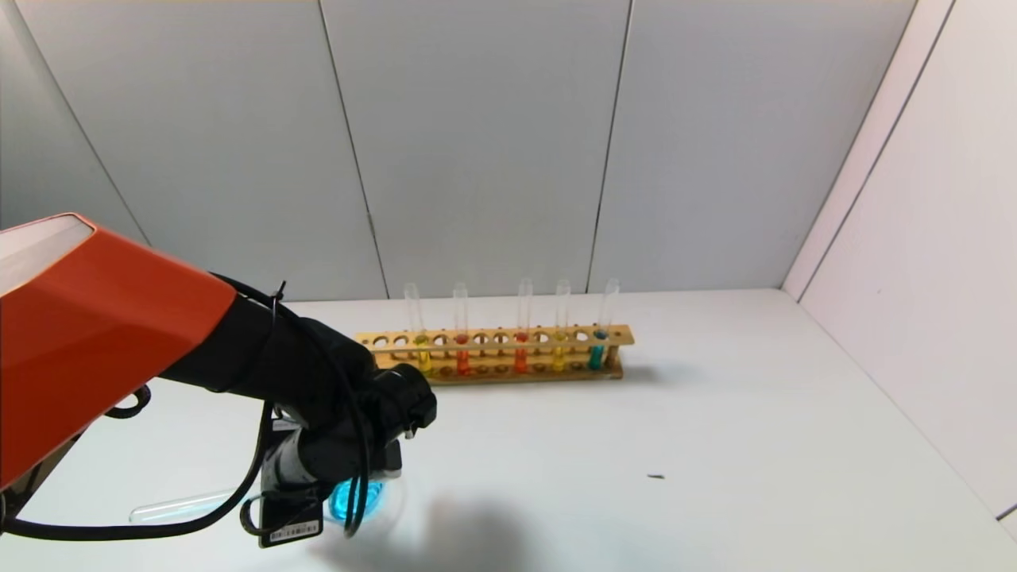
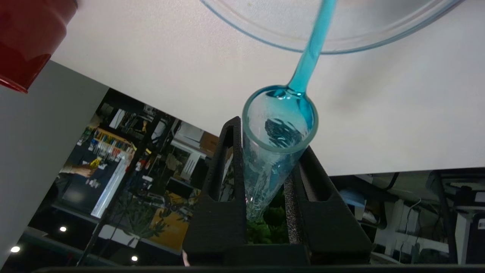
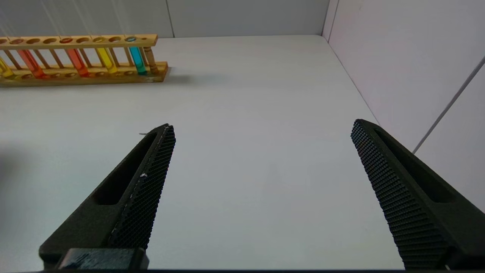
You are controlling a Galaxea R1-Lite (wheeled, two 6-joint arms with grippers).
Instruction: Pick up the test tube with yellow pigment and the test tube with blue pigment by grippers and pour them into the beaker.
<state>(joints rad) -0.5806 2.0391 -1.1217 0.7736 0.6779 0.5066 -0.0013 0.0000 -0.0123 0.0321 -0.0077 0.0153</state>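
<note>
My left gripper [image 1: 373,469] is shut on the test tube with blue pigment [image 2: 273,151], held near its mouth and tipped over the beaker [image 1: 357,499]. A cyan stream [image 2: 310,49] runs from the mouth into the beaker [image 2: 326,51], which holds blue liquid. The tube's clear body [image 1: 183,506] juts out level to the gripper's left. Two test tubes with yellow pigment [image 1: 423,349] [image 1: 560,349] and another blue one [image 1: 597,349] stand in the wooden rack [image 1: 496,353]. My right gripper [image 3: 263,126] is open and empty above bare table, out of the head view.
The rack also holds two orange-red tubes [image 1: 462,353] and shows in the right wrist view [image 3: 83,72]. A dark red cup [image 2: 26,38] stands near the beaker, hidden by my arm in the head view. A small dark speck [image 1: 655,477] lies on the table. Walls close the back and right.
</note>
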